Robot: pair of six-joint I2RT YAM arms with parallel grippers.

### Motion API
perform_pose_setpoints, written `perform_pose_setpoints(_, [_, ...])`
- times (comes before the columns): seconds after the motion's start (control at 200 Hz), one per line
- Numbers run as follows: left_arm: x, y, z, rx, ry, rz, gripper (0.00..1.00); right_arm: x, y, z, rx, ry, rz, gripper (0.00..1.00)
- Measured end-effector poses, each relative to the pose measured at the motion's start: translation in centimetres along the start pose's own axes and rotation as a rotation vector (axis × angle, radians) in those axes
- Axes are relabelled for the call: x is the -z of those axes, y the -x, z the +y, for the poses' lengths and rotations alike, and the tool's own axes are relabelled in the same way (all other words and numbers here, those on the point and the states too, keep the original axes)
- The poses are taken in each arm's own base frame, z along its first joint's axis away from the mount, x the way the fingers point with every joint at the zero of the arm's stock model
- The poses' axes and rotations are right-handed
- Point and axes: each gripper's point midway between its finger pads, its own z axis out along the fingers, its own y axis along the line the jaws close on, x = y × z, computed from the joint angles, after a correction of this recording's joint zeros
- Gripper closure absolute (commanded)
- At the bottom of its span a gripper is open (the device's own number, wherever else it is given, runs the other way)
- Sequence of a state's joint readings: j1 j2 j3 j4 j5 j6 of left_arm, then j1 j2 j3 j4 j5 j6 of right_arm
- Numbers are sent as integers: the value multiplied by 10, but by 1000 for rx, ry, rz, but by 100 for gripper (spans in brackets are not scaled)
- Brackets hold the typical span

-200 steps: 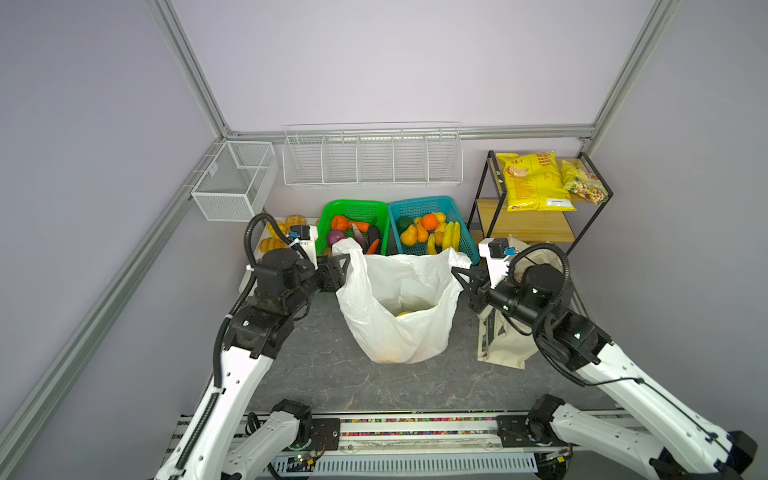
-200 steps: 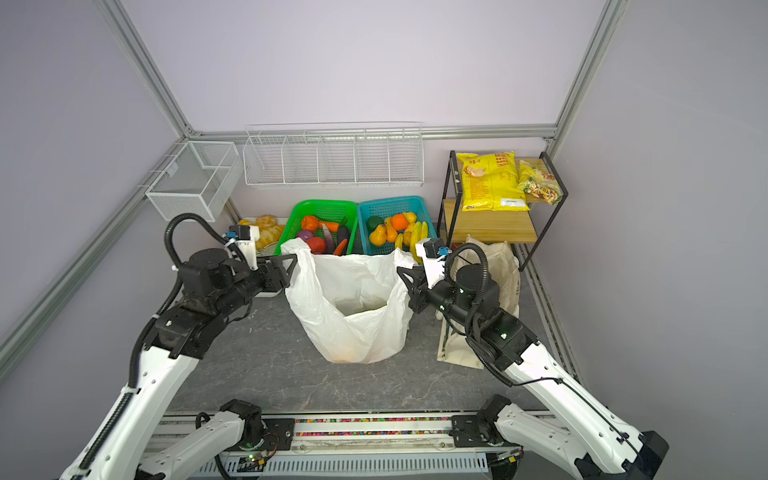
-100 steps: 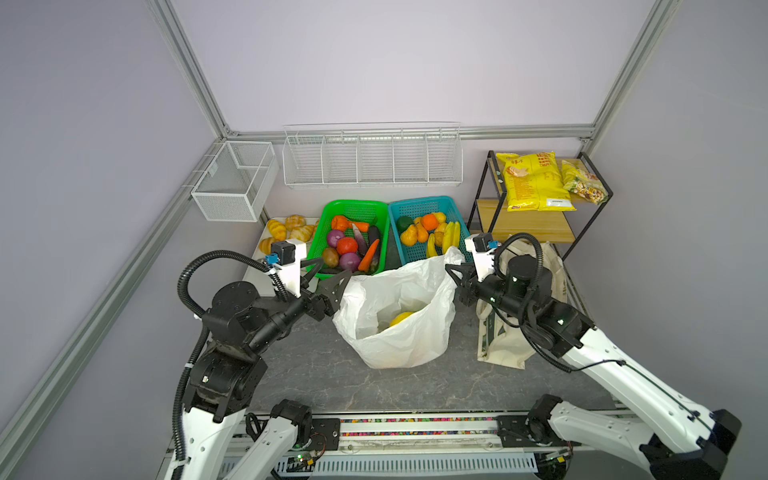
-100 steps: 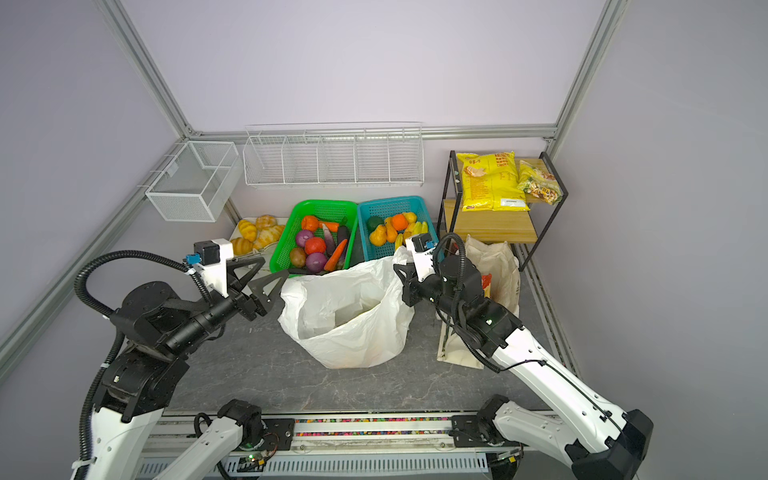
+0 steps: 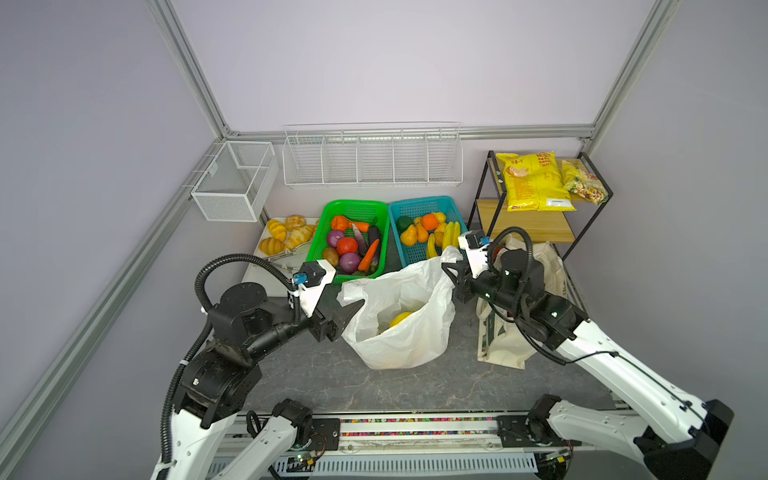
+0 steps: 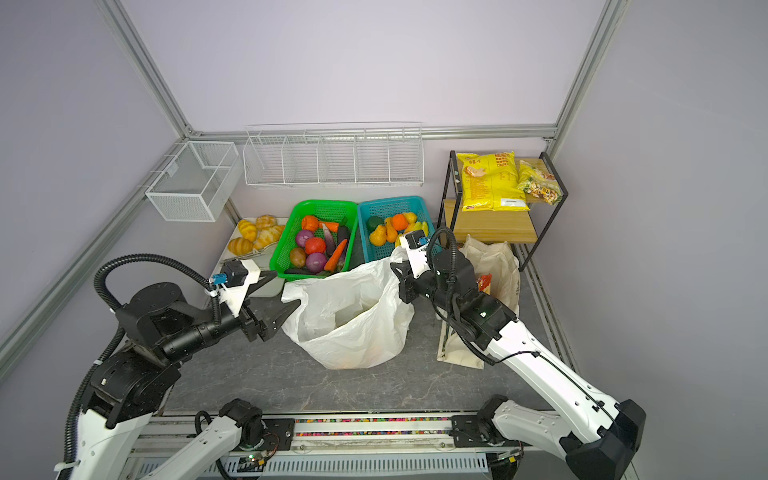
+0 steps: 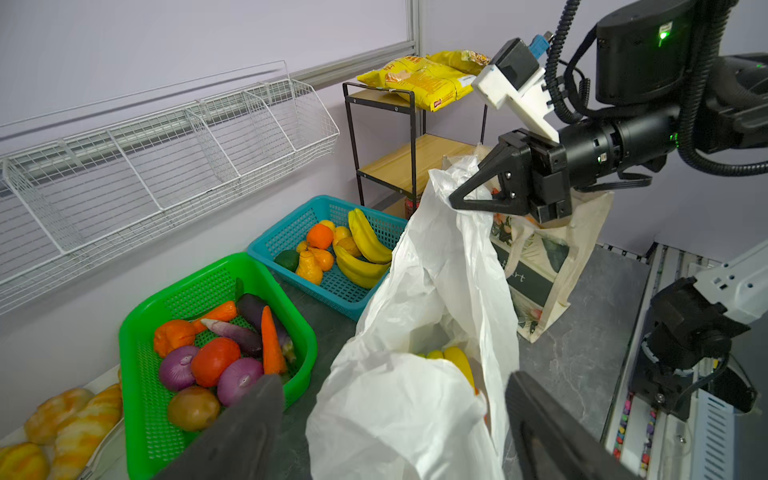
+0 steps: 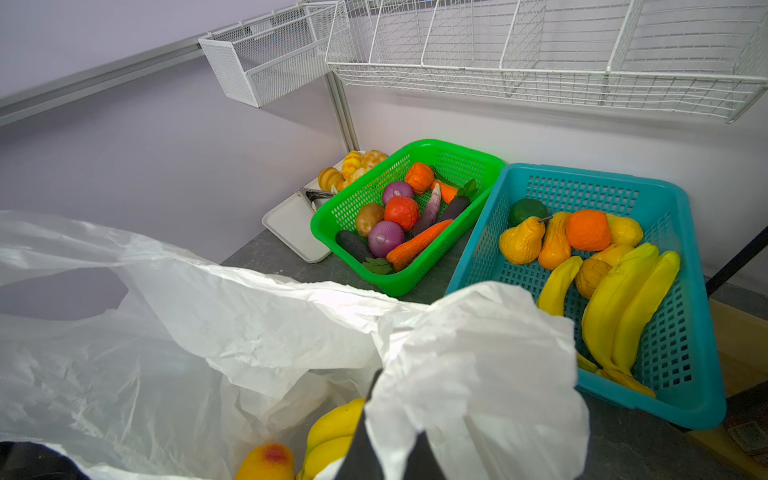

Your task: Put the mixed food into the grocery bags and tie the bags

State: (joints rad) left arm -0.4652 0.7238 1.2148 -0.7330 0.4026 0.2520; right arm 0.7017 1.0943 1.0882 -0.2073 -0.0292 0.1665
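Just before the teal basket (image 5: 419, 201), the white bag (image 5: 399, 332) (banana (image 8: 332, 424) inside) hangs from the right end effector (image 5: 449, 270) pinching its handle. The left end effector (image 6: 288, 287) is spread, so the mouth may sag shut.

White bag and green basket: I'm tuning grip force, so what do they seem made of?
White bag: probably thin plastic film, semi-translucent and crinkled, slumping where unsupported. Green basket: apparently rigid moulded plastic, glossy, with perforated grid walls.
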Motion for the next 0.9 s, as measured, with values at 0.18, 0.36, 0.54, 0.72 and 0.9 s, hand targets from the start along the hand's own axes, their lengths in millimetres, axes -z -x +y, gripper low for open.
perform_pose_setpoints(0.18, [-27, -14, 1, -37, -67, 71, 24, -5, -4, 1, 6, 8, 19, 94])
perform_pose_setpoints(0.36, [-29, -12, -7, -68, -112, 36, 42, -6, -6, -4, 6, -2, 29, 94])
perform_pose_setpoints(0.54, [-30, -5, -15, -96, -162, 1, 73, -6, -5, -8, 4, -12, 33, 93])
perform_pose_setpoints(0.72, [-35, 2, -20, -23, -199, -30, 100, -2, 0, -15, 6, -45, 38, 93])
perform_pose_setpoints(0.9, [-42, 29, -11, 170, -192, -147, 100, 25, 11, -26, 40, -130, 1, 94])
